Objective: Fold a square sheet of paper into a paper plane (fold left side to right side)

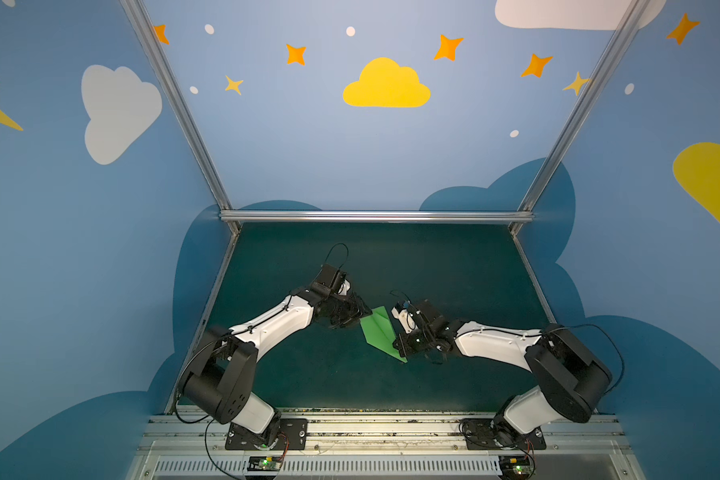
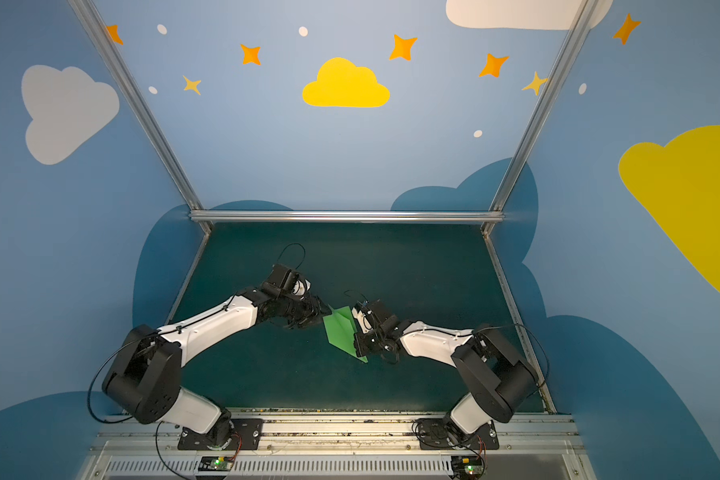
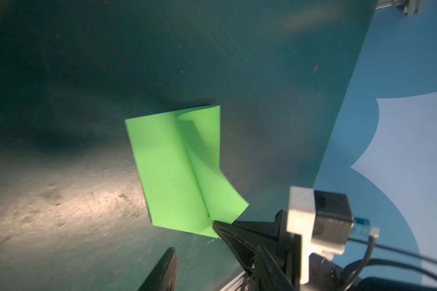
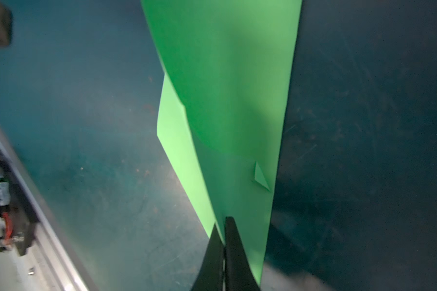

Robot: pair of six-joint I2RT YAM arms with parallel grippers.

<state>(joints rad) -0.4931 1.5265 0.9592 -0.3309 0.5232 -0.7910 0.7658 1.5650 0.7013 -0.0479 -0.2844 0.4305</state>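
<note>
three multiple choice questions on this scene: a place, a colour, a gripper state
1. Where is the bright green folded paper? A on the front metal rail. B between the left gripper and the right gripper. C by the back wall.
2. What colour is the table mat? A red. B white. C dark teal.
3. How is the right gripper? A shut on the paper. B wide open. C out of view.
Answers: 1 B, both top views show it between them. 2 C, dark teal in every view. 3 A, the right wrist view shows it pinching the paper.
</note>
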